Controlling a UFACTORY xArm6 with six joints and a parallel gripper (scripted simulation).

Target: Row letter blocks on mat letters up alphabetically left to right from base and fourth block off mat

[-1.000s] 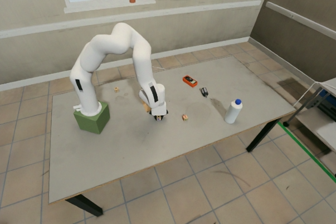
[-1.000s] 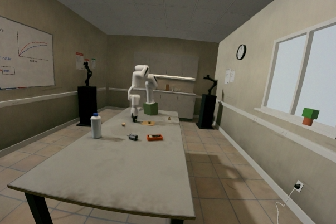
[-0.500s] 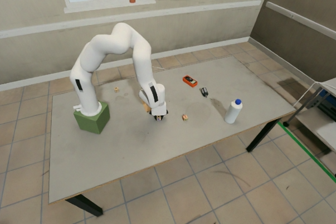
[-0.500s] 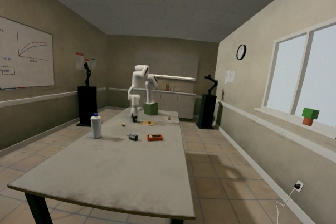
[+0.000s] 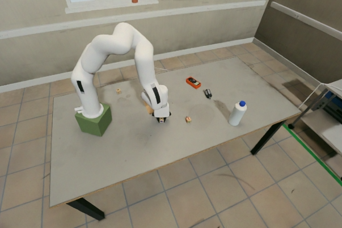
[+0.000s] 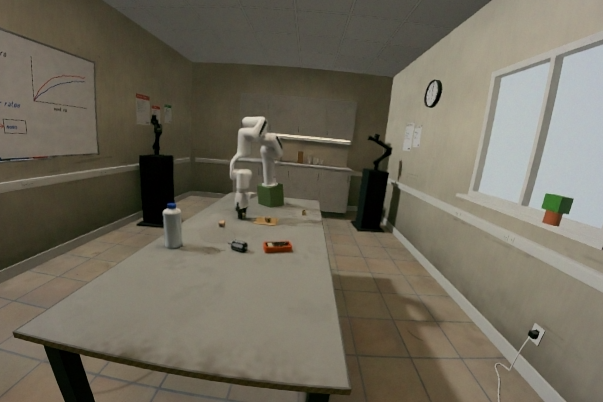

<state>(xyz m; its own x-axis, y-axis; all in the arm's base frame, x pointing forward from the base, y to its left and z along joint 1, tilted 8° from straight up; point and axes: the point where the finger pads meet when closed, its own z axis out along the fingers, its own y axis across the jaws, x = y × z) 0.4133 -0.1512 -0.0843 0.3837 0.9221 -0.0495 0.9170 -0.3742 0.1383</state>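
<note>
My gripper [image 5: 161, 119] points down at the table in front of the arm's base and is shut on a small wooden letter block [image 5: 161, 120], low at the table top; it also shows in the exterior view [image 6: 240, 215]. A tan mat [image 5: 149, 108] lies just behind the gripper, mostly hidden by the arm; in the exterior view [image 6: 266, 220] a block [image 6: 270, 219] sits on it. Another block [image 5: 188, 119] lies on the table to the right of the gripper. One more block [image 5: 118, 91] lies at the far side, off the mat. The letters are too small to read.
An orange meter [image 5: 193, 82] and a small black object [image 5: 208, 93] lie at the far right of the table. A white bottle with a blue cap [image 5: 237, 113] stands near the right front edge. The arm's green base [image 5: 94, 120] stands at the left.
</note>
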